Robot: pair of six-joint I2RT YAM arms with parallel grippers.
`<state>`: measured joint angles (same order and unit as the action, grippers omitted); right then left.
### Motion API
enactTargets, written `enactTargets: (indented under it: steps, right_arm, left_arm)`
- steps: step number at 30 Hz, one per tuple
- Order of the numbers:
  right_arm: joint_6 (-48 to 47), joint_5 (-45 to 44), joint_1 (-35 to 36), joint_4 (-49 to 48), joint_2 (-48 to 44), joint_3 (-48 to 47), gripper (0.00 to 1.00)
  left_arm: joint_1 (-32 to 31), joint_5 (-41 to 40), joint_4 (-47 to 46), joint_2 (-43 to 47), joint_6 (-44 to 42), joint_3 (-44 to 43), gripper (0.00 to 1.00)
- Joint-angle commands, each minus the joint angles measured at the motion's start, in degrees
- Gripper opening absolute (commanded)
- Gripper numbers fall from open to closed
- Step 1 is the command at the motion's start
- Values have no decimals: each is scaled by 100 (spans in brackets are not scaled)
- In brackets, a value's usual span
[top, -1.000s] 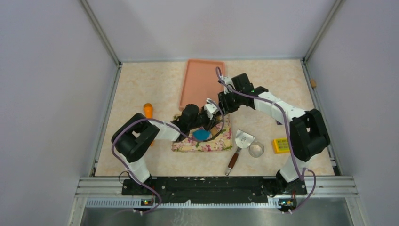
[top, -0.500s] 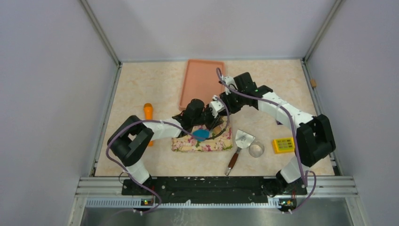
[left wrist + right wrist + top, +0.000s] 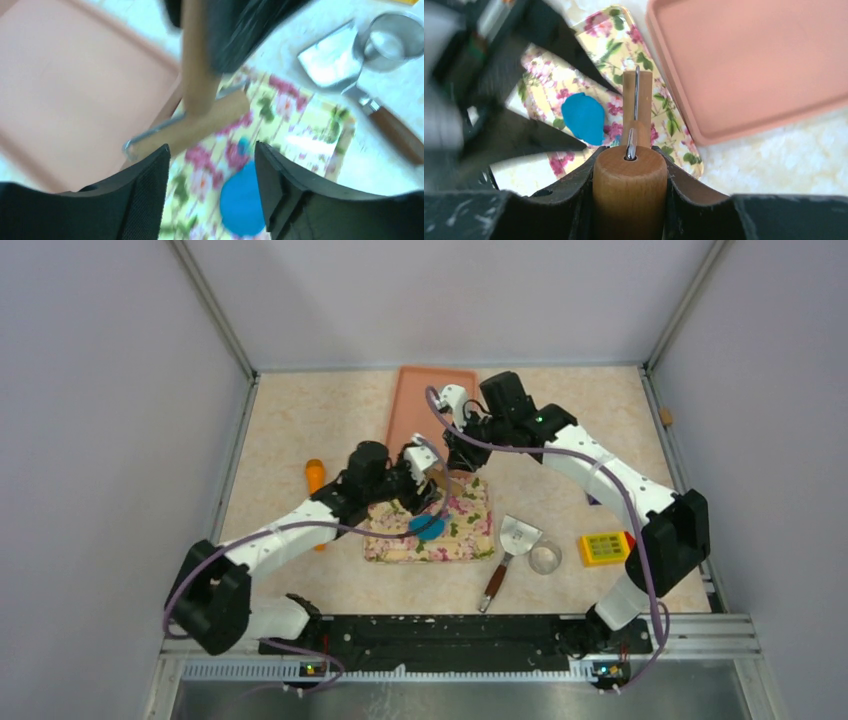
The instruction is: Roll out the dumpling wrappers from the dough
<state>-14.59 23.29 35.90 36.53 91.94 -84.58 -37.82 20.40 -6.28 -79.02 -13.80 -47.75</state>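
The blue dough [image 3: 428,527] is a flat, roundish patch on the floral mat [image 3: 465,540]. No separate round wrapper shows. My right gripper [image 3: 455,455] is shut on the wooden handle [image 3: 630,190] of a roller. The roller's barrel [image 3: 636,97] is held up over the mat's far edge, just beside the dough [image 3: 584,117]. My left gripper [image 3: 212,195] is open and empty. It hovers above the mat, with the dough [image 3: 242,200] showing between its fingers [image 3: 145,192]. In the top view the left gripper [image 3: 420,492] is just left of the roller.
A pink tray [image 3: 430,415] lies behind the mat. A metal spatula [image 3: 518,538], a metal ring cutter [image 3: 545,558] and a yellow toy brick [image 3: 600,548] lie to the mat's right. An orange object [image 3: 315,477] lies at the left.
My left gripper has moved up. My right gripper has moved up with the roller.
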Motion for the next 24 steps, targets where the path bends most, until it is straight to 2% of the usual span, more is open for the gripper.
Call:
enactTargets:
  steps: [1, 4, 9, 14, 17, 22, 24]
  right_arm:
    - [-1683, 949, 119, -19, -108, -350, 0]
    - [-2605, 1336, 179, -217, -441, -29, 0]
    - [-4635, 1316, 501, 130, -624, 257, 0]
    - [-5978, 995, 966, 398, -762, 469, 0]
    - [-6259, 885, 1129, 532, -762, 460, 0]
    - [-6307, 758, 1310, 898, -567, 323, 0]
    - [-6186, 681, 1412, 916, -477, 305, 0]
  left_arm:
    - [630, 562, 366, 1406, -508, 901, 71]
    - [723, 583, 443, 2348, -1004, 1411, 80]
    - [741, 875, 916, 3058, -1255, 1637, 81]
    - [742, 707, -82, 2914, -1107, 1949, 77]
    - [935, -1, -234, 2661, -289, 1815, 75]
    - [2427, -277, 279, 2488, 2500, 1731, 73]
    - [2771, -127, 675, 2301, 3174, 1663, 70]
